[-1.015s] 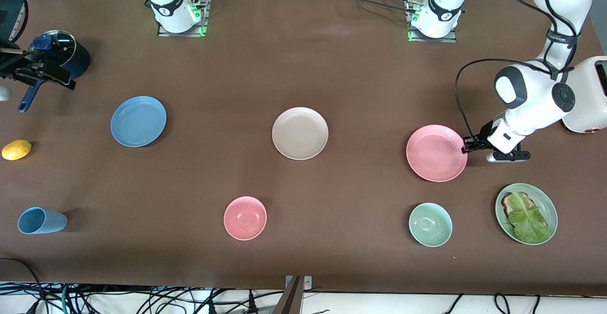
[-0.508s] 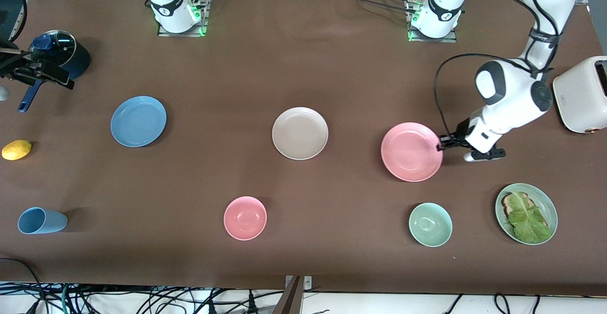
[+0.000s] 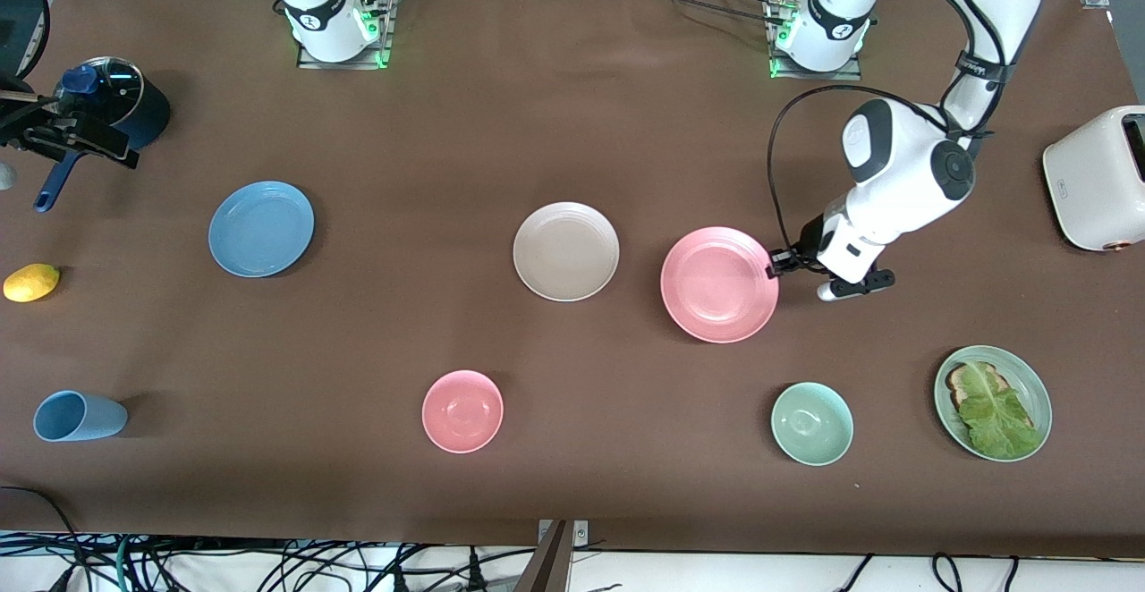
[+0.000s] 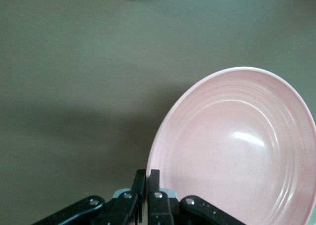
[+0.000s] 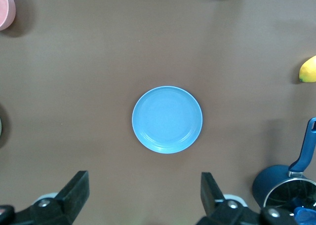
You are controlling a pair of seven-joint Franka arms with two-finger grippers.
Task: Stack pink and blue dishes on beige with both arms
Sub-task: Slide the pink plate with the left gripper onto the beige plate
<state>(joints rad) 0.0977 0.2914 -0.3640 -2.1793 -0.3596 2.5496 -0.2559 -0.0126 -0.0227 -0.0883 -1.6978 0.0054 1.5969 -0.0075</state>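
The pink plate [image 3: 719, 283] hangs by its rim from my left gripper [image 3: 775, 263], which is shut on the edge toward the left arm's end. It is a little above the table, just beside the beige plate [image 3: 565, 251]. In the left wrist view the fingers [image 4: 147, 174] pinch the rim of the pink plate [image 4: 237, 146]. The blue plate [image 3: 261, 229] lies flat toward the right arm's end. My right gripper [image 3: 85, 140] hovers high by the pot. It stands open [image 5: 144, 183] with nothing between its fingers, and the blue plate [image 5: 167, 119] shows far below.
A pink bowl [image 3: 462, 411], a green bowl [image 3: 811, 423] and a green plate with toast and lettuce [image 3: 993, 402] sit nearer the front camera. A toaster [image 3: 1096, 179] stands at the left arm's end. A blue cup [image 3: 76, 416], lemon [image 3: 31, 282] and dark pot [image 3: 116, 105] are at the right arm's end.
My left gripper has carried the pink plate across the table toward the beige plate. The right gripper has stayed where it was, still open.
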